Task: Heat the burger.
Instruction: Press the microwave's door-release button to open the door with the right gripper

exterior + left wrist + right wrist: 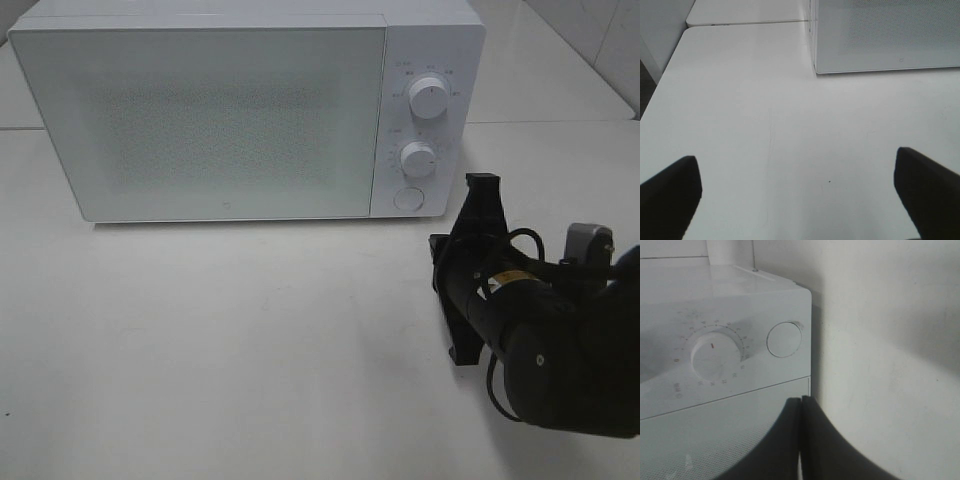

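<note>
The burger cannot be made out in any view. Nothing is shown through the shut, speckled door (200, 120) of the white microwave (430, 40) — set at eleven o'clock on the desk (250, 350).

Bright, even, diffuse light nearly washes out the white table (250, 350) and the microwave (200, 110) at 11 o'clock. A faint shadow lies under the right arm (560, 340) at 5 o'clock. The microwave door's mesh shows grainy moiré. Up close, the left gripper (797, 195) and right gripper (801, 430) are dark, soft-edged blurs. A broad grey shadow crosses the table beside the microwave.

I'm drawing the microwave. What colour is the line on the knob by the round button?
Red, on the white knob; clearest in the right wrist view.
</note>
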Controlling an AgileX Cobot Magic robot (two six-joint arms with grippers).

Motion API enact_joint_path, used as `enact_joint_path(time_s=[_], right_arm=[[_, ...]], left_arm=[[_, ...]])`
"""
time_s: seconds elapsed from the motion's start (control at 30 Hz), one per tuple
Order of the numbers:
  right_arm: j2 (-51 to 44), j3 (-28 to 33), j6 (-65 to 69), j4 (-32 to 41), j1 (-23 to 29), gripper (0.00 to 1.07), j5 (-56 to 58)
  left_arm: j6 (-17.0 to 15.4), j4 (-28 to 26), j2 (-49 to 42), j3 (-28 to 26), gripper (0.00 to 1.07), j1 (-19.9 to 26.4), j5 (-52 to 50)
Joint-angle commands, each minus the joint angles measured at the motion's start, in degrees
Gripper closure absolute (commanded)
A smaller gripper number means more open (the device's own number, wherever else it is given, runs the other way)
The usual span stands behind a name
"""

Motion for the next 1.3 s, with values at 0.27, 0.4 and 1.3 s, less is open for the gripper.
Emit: enact_joint_path(time_s=[0.27, 0.4, 1.3], right_arm=[[5.04, -9.45, -2.58, -8.59, -6.59, 1.07, 5.39], [6.3, -11.75, -2.52, -10.71, -8.59, 1.07, 6.36], [13.41, -20.4, -3.04, -14.95, -15.18, 1.07, 8.82]], left_arm=[[-0.23, -0.17, -1.32, 0.17, 0.07, 0.0, -0.52], [-0.23, -0.17, -1.32, 0.17, 0.07, 0.0, -0.52], [-0.23, -0.17, -1.32, 0.17, 0.07, 0.0, -0.52]])
